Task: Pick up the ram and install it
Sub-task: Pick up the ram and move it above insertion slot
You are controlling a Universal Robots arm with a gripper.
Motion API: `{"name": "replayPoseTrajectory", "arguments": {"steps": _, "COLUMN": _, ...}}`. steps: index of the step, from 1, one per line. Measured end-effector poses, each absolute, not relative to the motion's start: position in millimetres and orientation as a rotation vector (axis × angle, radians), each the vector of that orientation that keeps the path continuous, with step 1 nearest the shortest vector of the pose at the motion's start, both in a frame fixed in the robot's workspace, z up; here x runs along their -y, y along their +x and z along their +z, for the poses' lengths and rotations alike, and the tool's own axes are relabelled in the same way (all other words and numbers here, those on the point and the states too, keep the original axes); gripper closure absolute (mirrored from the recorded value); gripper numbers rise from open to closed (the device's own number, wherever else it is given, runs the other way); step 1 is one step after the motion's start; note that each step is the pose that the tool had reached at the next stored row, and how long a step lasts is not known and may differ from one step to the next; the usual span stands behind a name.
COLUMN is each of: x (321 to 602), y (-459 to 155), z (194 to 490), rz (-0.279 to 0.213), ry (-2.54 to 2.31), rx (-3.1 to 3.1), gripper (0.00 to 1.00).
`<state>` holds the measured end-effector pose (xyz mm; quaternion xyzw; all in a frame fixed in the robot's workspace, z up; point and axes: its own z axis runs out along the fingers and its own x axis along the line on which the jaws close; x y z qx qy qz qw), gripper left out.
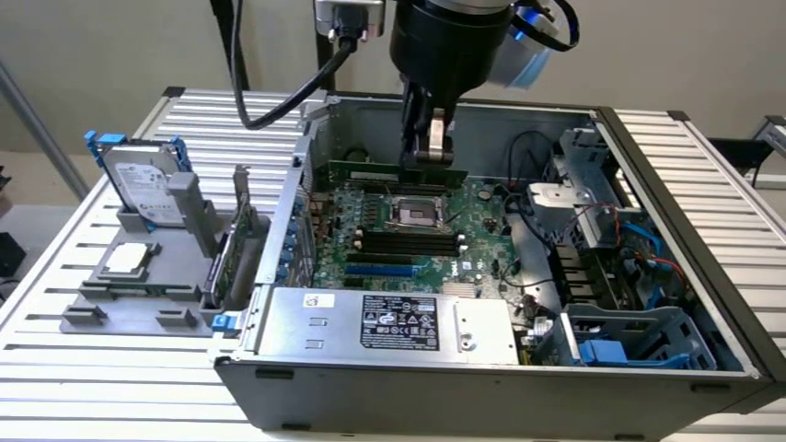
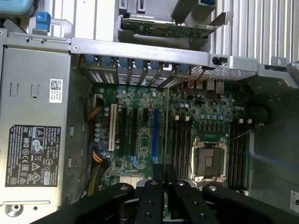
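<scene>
The jaws of the gripper (image 1: 430, 155) stood narrow, pinched on the top edge of the ram (image 1: 368, 171). The green stick lay level between them, with its longer part reaching toward the exterior view's left. In the wrist view the gripper (image 2: 164, 179) had its fingers (image 2: 154, 196) pressed close together. There the ram (image 2: 165, 135) was a thin dark edge-on line running straight out from between them.

The arm hung almost vertical, its wrist pointing down into the open case (image 1: 491, 391). A black cable (image 1: 264, 101) looped off beside it.

The ram sat in the jaws, apparently raised clear of the board (image 1: 356, 272) and not seated in any slot.

Well off to the exterior view's left of the jaws, outside the case, a grey tray (image 1: 86, 313) held a drive (image 1: 145, 184), a processor (image 1: 129, 261) and a card (image 1: 239, 235). Below the jaws lay the socket (image 1: 414, 214), with a row of black slots (image 1: 399, 244) just past it. Lower still, at the case's near wall, was the supply (image 1: 381, 322). To the exterior view's right of the jaws stood a metal cage (image 1: 590, 175).

In the wrist view the ram's edge ran just beside the slots (image 2: 181, 144), with the socket (image 2: 209, 158) on their far side.
</scene>
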<state>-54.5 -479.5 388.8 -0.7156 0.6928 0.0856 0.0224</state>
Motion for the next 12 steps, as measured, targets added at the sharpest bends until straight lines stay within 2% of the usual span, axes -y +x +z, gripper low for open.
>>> {"name": "replayPoseTrajectory", "arguments": {"steps": 12, "x": 455, "y": -39, "z": 381, "rz": 0.245, "ry": -2.217, "rx": -2.165, "gripper": 0.86}}
